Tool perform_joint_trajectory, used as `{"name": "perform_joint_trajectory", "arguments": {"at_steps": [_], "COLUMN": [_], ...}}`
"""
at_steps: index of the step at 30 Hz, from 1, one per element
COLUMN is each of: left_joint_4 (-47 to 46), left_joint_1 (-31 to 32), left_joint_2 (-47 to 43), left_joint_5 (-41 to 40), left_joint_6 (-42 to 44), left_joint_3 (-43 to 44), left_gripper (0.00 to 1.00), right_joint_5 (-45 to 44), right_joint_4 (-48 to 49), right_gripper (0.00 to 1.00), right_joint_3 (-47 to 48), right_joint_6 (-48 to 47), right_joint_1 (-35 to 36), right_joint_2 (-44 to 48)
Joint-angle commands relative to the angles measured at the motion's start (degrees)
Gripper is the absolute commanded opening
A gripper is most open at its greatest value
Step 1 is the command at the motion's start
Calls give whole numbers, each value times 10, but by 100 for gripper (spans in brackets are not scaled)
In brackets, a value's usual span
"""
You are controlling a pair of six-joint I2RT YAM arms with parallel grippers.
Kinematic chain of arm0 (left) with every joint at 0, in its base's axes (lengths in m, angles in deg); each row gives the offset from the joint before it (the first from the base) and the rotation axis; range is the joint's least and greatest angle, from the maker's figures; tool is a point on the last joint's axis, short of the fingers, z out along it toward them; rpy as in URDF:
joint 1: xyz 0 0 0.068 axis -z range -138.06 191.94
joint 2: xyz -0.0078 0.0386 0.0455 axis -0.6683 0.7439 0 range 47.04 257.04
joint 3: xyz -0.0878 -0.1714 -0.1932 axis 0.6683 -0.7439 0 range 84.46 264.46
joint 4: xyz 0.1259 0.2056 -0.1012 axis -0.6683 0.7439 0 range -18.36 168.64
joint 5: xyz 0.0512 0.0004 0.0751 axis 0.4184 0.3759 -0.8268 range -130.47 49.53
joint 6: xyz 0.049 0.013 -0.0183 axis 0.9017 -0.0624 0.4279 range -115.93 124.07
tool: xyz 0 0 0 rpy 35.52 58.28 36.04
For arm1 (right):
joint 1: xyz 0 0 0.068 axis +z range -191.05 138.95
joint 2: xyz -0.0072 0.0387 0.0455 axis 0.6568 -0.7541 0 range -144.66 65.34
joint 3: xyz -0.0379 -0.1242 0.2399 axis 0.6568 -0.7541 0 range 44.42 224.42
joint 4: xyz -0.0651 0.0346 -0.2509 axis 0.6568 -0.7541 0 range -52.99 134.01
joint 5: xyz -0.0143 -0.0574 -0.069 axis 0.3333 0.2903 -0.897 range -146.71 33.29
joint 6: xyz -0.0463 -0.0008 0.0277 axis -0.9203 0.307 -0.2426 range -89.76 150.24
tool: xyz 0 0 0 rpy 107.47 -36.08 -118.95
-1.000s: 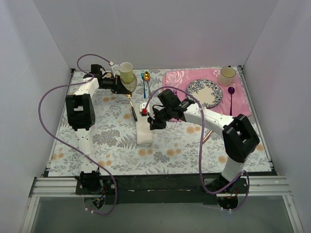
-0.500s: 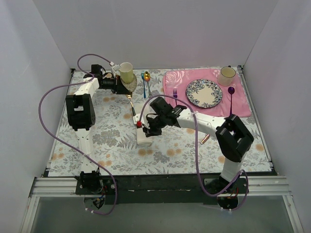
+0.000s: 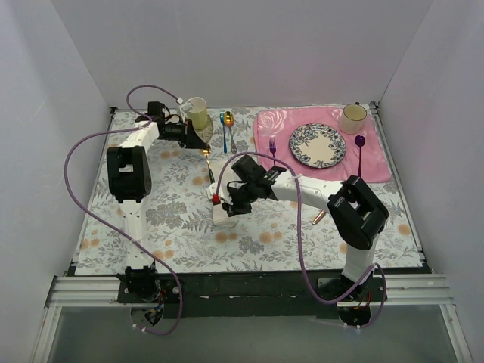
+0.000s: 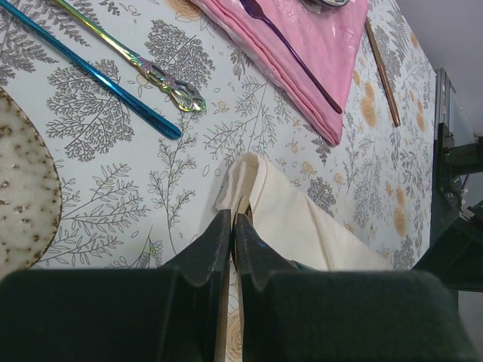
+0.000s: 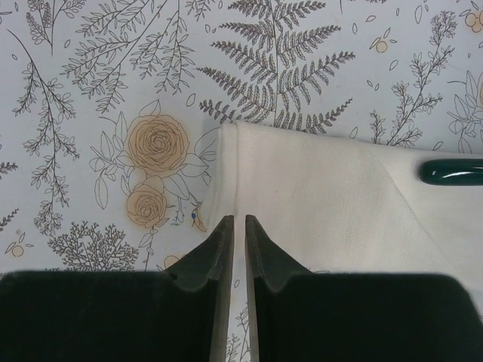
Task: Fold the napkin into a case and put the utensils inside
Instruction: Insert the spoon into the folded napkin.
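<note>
At the far left of the desk [image 3: 151, 227] a left cup [image 3: 197, 113] stands on a speckled disc [image 4: 23, 181]; what the cup holds does not show. The left claw [image 4: 232, 220] hangs over the desk beside that disc, its fingers pressed together on a thin gold strip of the spoon [image 3: 206, 153]. The spoon's gold bowl sits at the fingertips and its dark handle runs toward the napkin [image 5: 317, 204]. To the right, well back on the desk, a blue spoon [image 4: 98, 83] and a rainbow spoon [image 4: 151, 72] lie side by side. The napkin lies near the middle of the desk, folded into a narrow strip, and its end toward the left claw curls up in a loose lip. The spoon's green tip rests on the cloth; whether it sits inside a fold I cannot tell. The right claw [image 5: 235, 220] is down at the napkin's other end with only a narrow slit between its fingers, the tips at the folded edge. I cannot tell whether cloth is pinched between them. Further right a fork [image 3: 272, 146] lies at the left edge of the placemat [image 3: 378, 162]. On the placemat are a plate [image 3: 318, 145], a purple spoon [image 3: 361, 155] and a right cup [image 3: 344, 121], whose contents do not show. The knife [image 3: 318, 218] lies on the bare desk nearer the arms, partly hidden by the right arm and well apart from the napkin.
</note>
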Motion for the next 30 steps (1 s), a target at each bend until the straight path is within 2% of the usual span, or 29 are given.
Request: {"name": "perform_joint_trajectory", "arguments": {"at_steps": [1,12,26,30], "left_joint_4": [13,12,94,88], "left_joint_1": [18,27,37,40], "left_joint_2": [10,4,12,5], "left_joint_5": [19,11,14,15], "left_joint_6": [16,30,93,92], "left_joint_3": [-4,-40,-34,-50], "left_gripper": [0,0,0,0], "right_joint_5": [4,8,1,-1], "right_joint_4": [11,7,10,9], "right_gripper": [18,18,17,17], "right_joint_3": [0,1,-1,-3], "right_joint_6": [-18,-30,-42,-41], "right_joint_1": [3,5,4,5], "right_joint_2": [-8,-21,-30,-29]}}
